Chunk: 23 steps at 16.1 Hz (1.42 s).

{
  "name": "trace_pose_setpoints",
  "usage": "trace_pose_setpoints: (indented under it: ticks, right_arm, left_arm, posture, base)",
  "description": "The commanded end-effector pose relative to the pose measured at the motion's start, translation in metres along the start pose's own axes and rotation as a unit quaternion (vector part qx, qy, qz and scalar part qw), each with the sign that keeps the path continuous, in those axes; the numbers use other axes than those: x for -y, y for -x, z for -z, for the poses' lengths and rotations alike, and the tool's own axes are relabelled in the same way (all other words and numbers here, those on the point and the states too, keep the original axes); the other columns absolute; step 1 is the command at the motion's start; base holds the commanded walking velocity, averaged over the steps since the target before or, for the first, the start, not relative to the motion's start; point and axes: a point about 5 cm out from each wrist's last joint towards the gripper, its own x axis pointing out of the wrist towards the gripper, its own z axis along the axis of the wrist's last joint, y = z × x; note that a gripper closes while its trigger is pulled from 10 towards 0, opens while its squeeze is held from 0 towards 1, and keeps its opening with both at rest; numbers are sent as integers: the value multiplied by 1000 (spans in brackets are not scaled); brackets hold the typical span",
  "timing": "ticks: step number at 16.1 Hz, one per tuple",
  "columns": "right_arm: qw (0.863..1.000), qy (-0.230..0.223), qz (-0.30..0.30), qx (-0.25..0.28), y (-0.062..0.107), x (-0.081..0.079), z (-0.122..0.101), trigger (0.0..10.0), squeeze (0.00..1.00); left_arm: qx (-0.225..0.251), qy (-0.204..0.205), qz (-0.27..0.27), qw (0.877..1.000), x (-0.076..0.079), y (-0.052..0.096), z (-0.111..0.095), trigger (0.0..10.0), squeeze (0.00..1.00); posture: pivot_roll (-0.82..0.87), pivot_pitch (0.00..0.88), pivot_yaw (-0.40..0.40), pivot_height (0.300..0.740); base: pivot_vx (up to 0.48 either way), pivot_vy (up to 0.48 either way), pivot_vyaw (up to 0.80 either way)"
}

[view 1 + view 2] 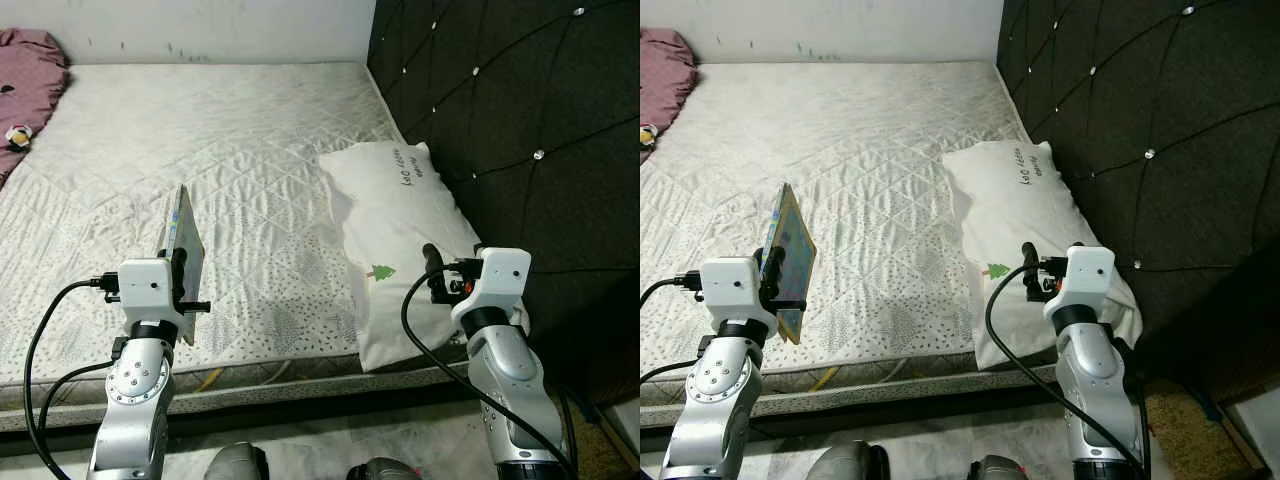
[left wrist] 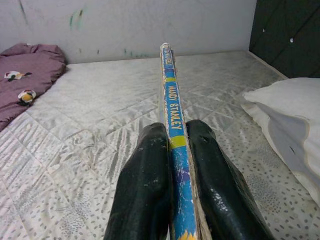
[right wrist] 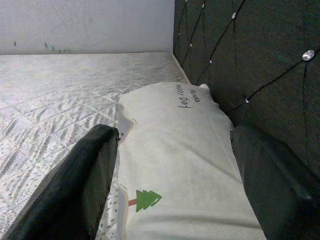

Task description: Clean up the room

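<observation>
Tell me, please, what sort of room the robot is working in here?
Most likely a bedroom: a quilted mattress on a bed frame, a white pillow against a dark tufted headboard, and a purple blanket bunched at the far corner.

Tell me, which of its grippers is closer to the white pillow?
Right. The right gripper hangs open just over the white pillow; the left gripper, gripping a thin book, is across the mattress.

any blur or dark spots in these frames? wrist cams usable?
Eye views: sharp, evenly lit, headboard very dark, studs glinting. Left wrist view: book spine text legible, left gripper fingers soft up close. Right wrist view: pillow clear, right gripper fingers blurred.
</observation>
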Motion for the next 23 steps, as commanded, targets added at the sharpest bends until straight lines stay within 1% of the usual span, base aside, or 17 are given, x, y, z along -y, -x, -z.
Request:
trace_pose_setpoints:
  ticks: [1,4,7,10,12,14,18,23]
  right_arm:
    - [1000,-3,-9,4,0,-3,-4,10000,0]
    - [1000,-3,-12,2,1,-3,-4,10000,0]
    - [1000,-2,-12,3,0,-3,-4,10000,0]
    - [1000,0,-12,4,-3,-3,-6,10000,0]
    - [1000,3,-13,3,-3,-3,-6,10000,0]
    - [1000,5,-14,2,-3,-2,-6,10000,0]
    - [1000,7,-14,3,-6,-2,-8,10000,0]
    - [1000,8,-15,3,-8,-2,-7,10000,0]
  left_arm:
    - [30,-7,3,1000,1,-4,-14,10000,0]
    - [28,-17,-6,999,0,-7,-14,10000,0]
    - [28,-19,-1,999,2,-8,-15,10000,0]
    - [32,-16,9,999,4,-10,-16,10000,0]
    - [39,-7,22,999,4,-11,-19,10000,0]
    - [40,0,22,999,4,-10,-20,10000,0]
    - [44,2,22,999,4,-14,-22,10000,0]
    - [44,3,24,999,4,-14,-22,10000,0]
  posture:
    - [-27,0,-9,732]
    - [-30,0,-10,710]
    - [-29,0,-10,687]
    - [-29,0,-11,687]
    - [-30,0,-14,687]
    - [-30,0,-16,687]
    - [-29,0,-19,687]
    - [-30,0,-18,687]
  base:
    - [0,0,0]
    - [0,0,0]
    - [0,0,0]
    - [0,0,0]
    - [0,0,0]
    - [0,0,0]
    - [263,0,0]
    - [276,0,0]
